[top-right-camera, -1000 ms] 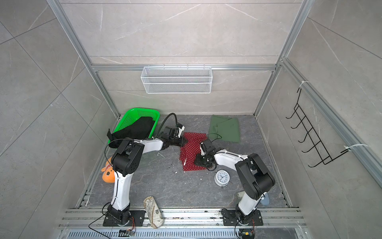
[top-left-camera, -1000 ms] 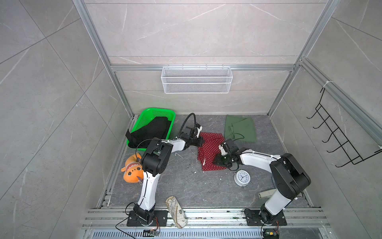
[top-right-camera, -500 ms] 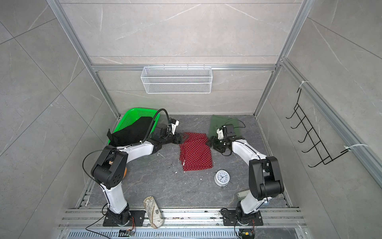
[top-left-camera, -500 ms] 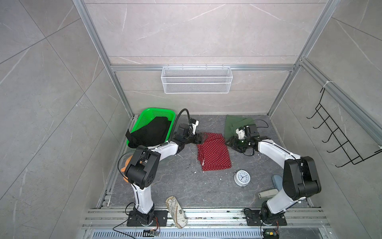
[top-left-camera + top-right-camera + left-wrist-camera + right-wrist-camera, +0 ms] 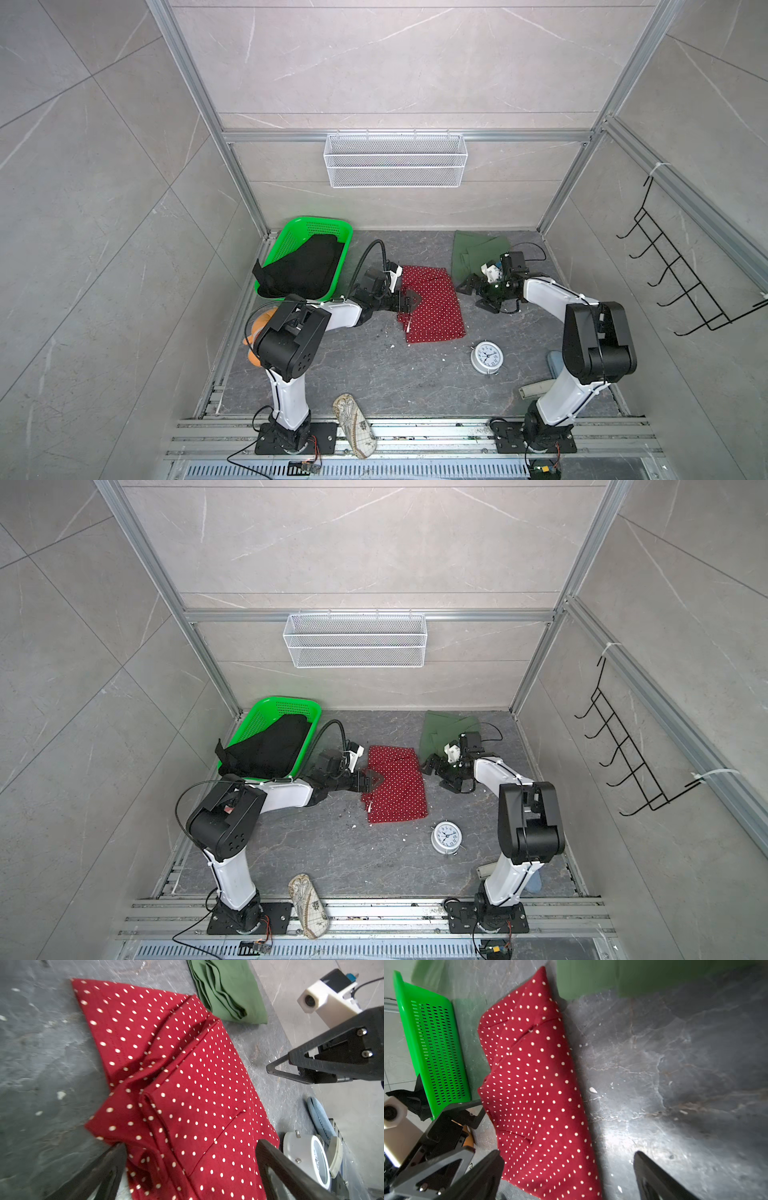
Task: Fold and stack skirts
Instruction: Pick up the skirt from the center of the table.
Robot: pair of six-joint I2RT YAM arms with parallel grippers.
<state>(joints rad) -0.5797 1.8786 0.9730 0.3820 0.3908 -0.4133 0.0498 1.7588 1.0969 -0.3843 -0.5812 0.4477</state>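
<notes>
The red polka-dot skirt (image 5: 432,303) (image 5: 399,787) lies folded on the dark floor in both top views. My left gripper (image 5: 409,301) (image 5: 192,1145) is open, low over the skirt's left edge, its fingers astride a rumpled fold of the cloth (image 5: 187,1084). My right gripper (image 5: 471,289) (image 5: 568,1154) is open just right of the skirt (image 5: 537,1084), holding nothing. The dark green skirt (image 5: 473,253) (image 5: 228,991) lies folded behind it. The black skirt (image 5: 303,270) is heaped in the green basket (image 5: 291,237).
A white alarm clock (image 5: 486,357) stands in front of the red skirt. A patterned slipper (image 5: 353,419) lies by the front rail and an orange plush toy (image 5: 257,328) by the left wall. A wire shelf (image 5: 395,160) and a hook rack (image 5: 685,282) hang on the walls.
Both grippers have opened and let go of the red skirt, which now lies flatter. The right gripper has pulled off the skirt to its right side; the left sits over the left edge.
</notes>
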